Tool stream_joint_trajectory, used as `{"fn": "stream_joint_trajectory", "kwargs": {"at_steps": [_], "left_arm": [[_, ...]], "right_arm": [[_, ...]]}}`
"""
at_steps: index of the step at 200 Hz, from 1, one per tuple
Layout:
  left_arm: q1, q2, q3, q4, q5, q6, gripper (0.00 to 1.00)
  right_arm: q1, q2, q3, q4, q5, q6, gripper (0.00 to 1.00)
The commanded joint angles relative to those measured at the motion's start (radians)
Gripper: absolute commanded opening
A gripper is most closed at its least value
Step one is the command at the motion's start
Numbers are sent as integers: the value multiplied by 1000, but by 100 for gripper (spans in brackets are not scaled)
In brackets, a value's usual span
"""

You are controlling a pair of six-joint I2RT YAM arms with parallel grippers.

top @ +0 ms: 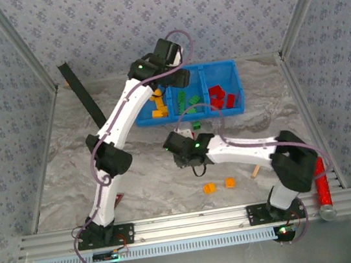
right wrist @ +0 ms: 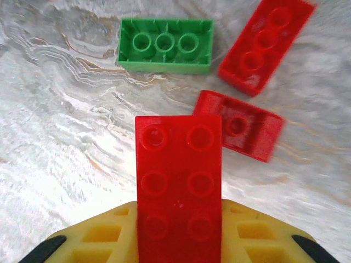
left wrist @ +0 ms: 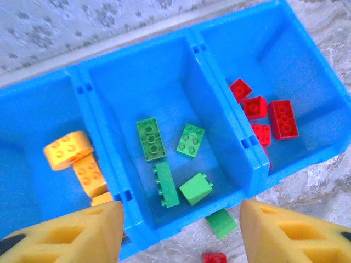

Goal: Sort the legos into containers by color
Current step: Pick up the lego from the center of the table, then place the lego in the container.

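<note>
Red six-stud lego (right wrist: 178, 159), pinched in my right hand (right wrist: 178, 233) mid-worktop (right wrist: 66, 137), could, I judge, slip from that shallow end-grip or clip my left hand (left wrist: 181, 230), spread empty over the far-edge containers (left wrist: 249, 164).

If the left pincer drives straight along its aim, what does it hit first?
Probably the green legos lying near the front of the blue tray's middle compartment; the left pincer hangs open above them. Depth is unclear.
</note>
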Motion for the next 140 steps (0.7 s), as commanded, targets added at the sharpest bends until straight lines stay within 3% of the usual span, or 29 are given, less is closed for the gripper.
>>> {"fn": "stream_joint_trajectory", "kwargs": {"at_steps": [1, 37, 63, 93, 140], "left_arm": [[23, -66, -65, -65, -61, 79, 58], [36, -241, -384, 31, -117, 111, 61], [34, -355, -606, 106, -66, 97, 62], [15, -451, -823, 161, -15, 61, 63], [-66, -526, -1105, 269, 50, -61, 63]], "right_arm": [[-74, -140, 2, -145, 20, -108, 28], [-330, -295, 47, -222, -4, -297, 28], [-524, -315, 77, -170, -100, -405, 28], [-684, -211, 193, -111, -200, -496, 28], [-783, -13, 346, -67, -253, -592, 30]]}}
